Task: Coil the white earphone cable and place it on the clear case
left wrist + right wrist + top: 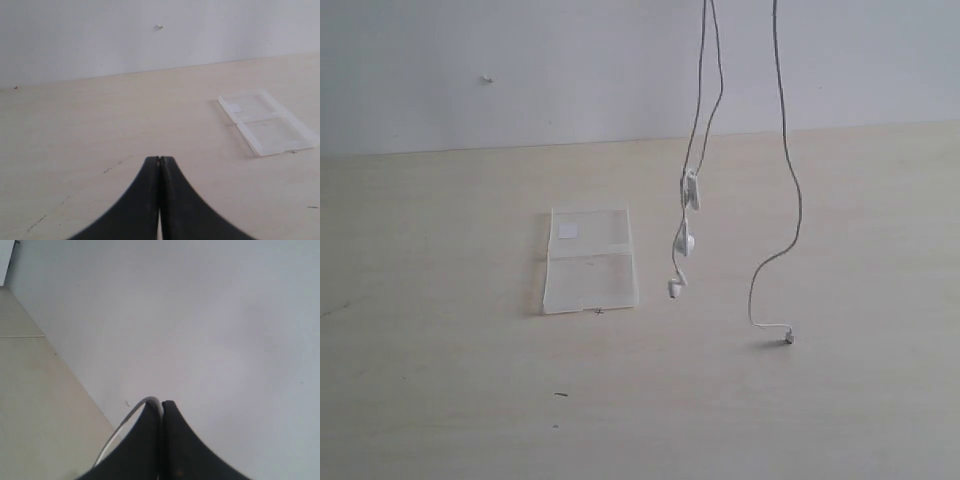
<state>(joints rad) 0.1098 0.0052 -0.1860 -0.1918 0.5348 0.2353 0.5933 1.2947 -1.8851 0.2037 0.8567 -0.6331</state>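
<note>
**Coiling Pending**

Exterior: locate white earphone cable (686, 240) dangling just beside clear case (588, 260). Left wrist: note left gripper (160, 162) closed, empty. Right wrist: note right gripper (161, 405) pinching cable. Next (judged): lower, loop, lay on case.

Plain test bench, pale tabletop (440, 400), blank wall (520, 70)

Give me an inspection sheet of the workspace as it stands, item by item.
Surface: pale wooden table, faint scuffs.
Job's things: flat clear plastic case lies open, nothing on it; thin white earphone cable hangs uncoiled from above, earbuds dangling beside the case, plug at table level.
Clutter: tiny dark specks on the table.
Grippers: left gripper shut, empty; right gripper shut on the cable.
Cables: earphone cable only.
Surroundings: plain white wall, one small mark.
</note>
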